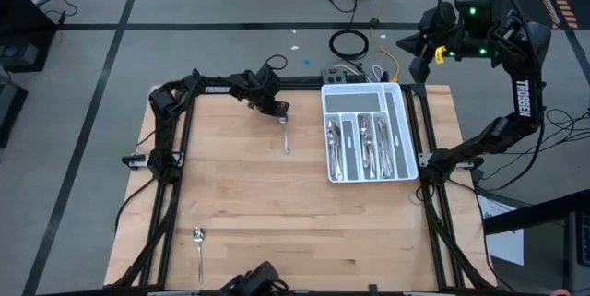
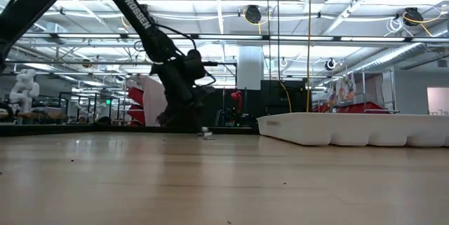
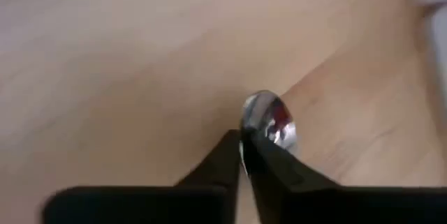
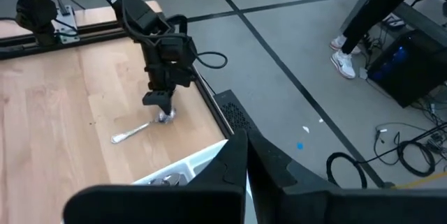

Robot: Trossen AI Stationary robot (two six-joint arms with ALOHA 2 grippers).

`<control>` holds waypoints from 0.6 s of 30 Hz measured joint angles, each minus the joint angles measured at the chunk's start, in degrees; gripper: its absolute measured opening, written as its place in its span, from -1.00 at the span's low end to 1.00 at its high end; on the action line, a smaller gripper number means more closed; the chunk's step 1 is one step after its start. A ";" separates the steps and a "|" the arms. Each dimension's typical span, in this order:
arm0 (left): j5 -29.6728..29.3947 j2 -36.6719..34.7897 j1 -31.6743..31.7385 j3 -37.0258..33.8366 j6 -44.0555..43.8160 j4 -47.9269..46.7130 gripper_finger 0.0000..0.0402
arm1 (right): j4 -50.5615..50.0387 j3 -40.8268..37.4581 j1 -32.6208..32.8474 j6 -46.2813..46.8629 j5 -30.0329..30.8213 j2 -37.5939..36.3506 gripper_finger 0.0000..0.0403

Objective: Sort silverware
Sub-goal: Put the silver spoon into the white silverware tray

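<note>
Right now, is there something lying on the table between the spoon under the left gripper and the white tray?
No. In the high view, only bare wood separates the spoon, pinched by the left gripper, from the white tray.

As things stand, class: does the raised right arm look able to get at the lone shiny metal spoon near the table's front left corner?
Probably not. The right gripper hangs beyond the far right corner, with the white tray and the table's breadth between it and the spoon.
</note>
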 joint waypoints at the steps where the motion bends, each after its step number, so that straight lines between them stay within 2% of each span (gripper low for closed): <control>1: 0.91 0.19 -0.26 0.00 -0.02 2.32 -0.90 | -0.12 0.00 0.00 -0.04 0.00 -0.02 -1.00; 6: 2.73 0.29 -1.34 0.04 -1.08 7.16 -0.97 | -0.42 0.00 0.00 -0.37 0.01 -0.04 -1.00; 10: 3.50 -0.70 -1.45 0.70 -3.25 5.81 -0.98 | -1.11 0.00 0.00 -0.37 0.02 -0.10 -1.00; 15: 5.42 -5.59 -1.81 1.54 -9.23 7.34 -0.99 | -3.18 0.00 0.00 -0.37 0.09 -0.46 -1.00; 18: 5.94 -9.29 -2.48 1.77 -13.65 11.92 -0.99 | -4.20 0.00 0.00 -0.39 0.11 -0.71 -1.00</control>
